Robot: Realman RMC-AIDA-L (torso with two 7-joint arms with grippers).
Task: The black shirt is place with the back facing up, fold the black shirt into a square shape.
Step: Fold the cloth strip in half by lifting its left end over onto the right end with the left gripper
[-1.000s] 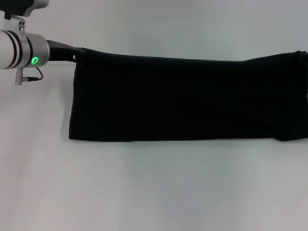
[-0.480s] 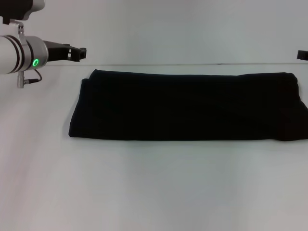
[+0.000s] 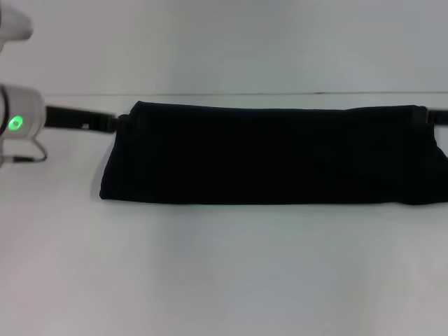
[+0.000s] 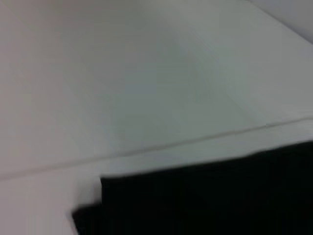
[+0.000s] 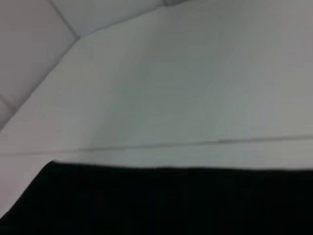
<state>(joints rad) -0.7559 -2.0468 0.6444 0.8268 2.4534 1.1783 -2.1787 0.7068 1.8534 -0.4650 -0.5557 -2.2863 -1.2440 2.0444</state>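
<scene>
The black shirt (image 3: 269, 154) lies flat on the white table as a long folded band that runs left to right, with no lettering showing. My left gripper (image 3: 115, 122) is above the band's far left corner. My right gripper (image 3: 435, 116) shows only as a dark tip at the band's far right corner, by the picture's edge. The left wrist view shows a corner of the shirt (image 4: 210, 196) on the table. The right wrist view shows the shirt's straight edge (image 5: 171, 200). Neither wrist view shows that arm's own gripper.
The white table (image 3: 224, 266) spreads wide in front of the shirt. A seam in its top runs just behind the shirt, with more white table beyond it. My left arm's silver wrist with a green light (image 3: 15, 124) is at the far left.
Earlier the shirt's far edge hung stretched and raised between both grippers. It then dropped flat as a folded band. Both grippers have since moved above its far corners.
</scene>
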